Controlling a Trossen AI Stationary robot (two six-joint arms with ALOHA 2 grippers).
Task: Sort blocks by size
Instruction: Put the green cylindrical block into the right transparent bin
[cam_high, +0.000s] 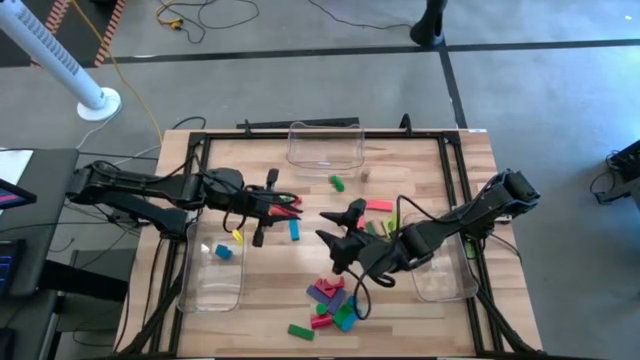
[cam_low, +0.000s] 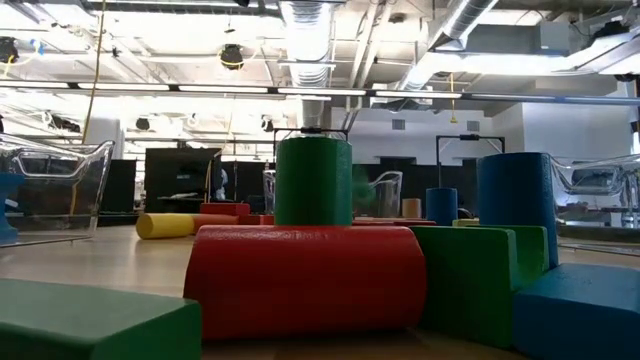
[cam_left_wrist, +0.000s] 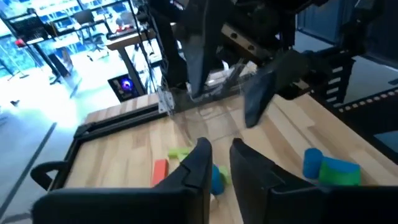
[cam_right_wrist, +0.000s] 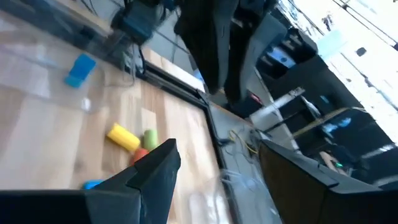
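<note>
Your left gripper (cam_left_wrist: 217, 148) is at work, and its fingers are pinched shut with only a sliver between them and nothing in it. By my read that is an empty close, so no block is in hand yet. Just under and past the tips, slightly off to one side, lies a blue block (cam_left_wrist: 216, 179). An orange-red block (cam_left_wrist: 160, 172) and a yellow-green one (cam_left_wrist: 179, 152) sit a touch farther out on the surface (cam_left_wrist: 118, 134).

To do this pick well, spread the fingers first and centre them over the blue block. Come straight down so one finger lands on each long face, then squeeze. Watch the neighbours, because they are close enough to get nudged.

The left arm reaches in high and nearly level, wrist tipped down towards the surface. Farther off, the right gripper (cam_high: 345, 238) hangs over the middle with its fingers spread wide and empty, just short of the main heap of blocks (cam_high: 330, 298). Beyond that, clear bins wait at the left (cam_high: 212, 285), right (cam_high: 447, 285) and far edge (cam_high: 325, 150). The left bin already holds one small blue piece (cam_high: 222, 252).
</note>
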